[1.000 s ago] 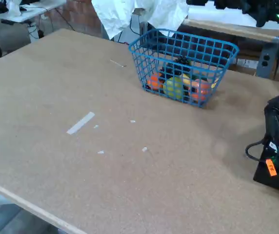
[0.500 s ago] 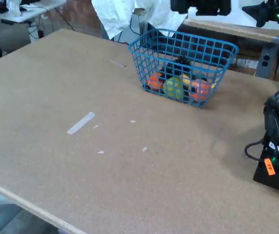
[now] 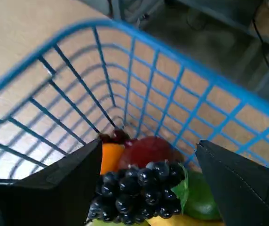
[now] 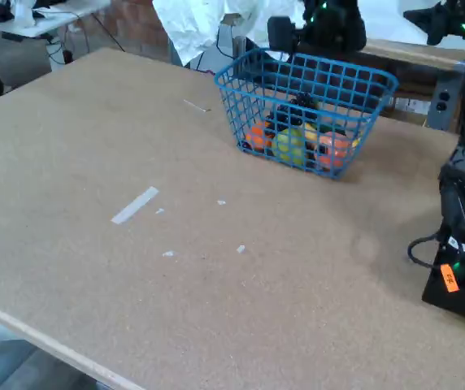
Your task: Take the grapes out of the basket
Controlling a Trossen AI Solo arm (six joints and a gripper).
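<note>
The gripper [image 3: 146, 188] is being held wide open and empty above the blue basket [image 3: 181, 70], one finger to each side of the grapes [image 3: 137, 190] so that they can be closed upon. The grapes are lying inside the basket, on top of the other fruit [image 3: 146, 149].

A brown board table [image 4: 94, 146] carries the blue basket [image 4: 253, 97] and tape scraps [image 4: 134, 205].
</note>
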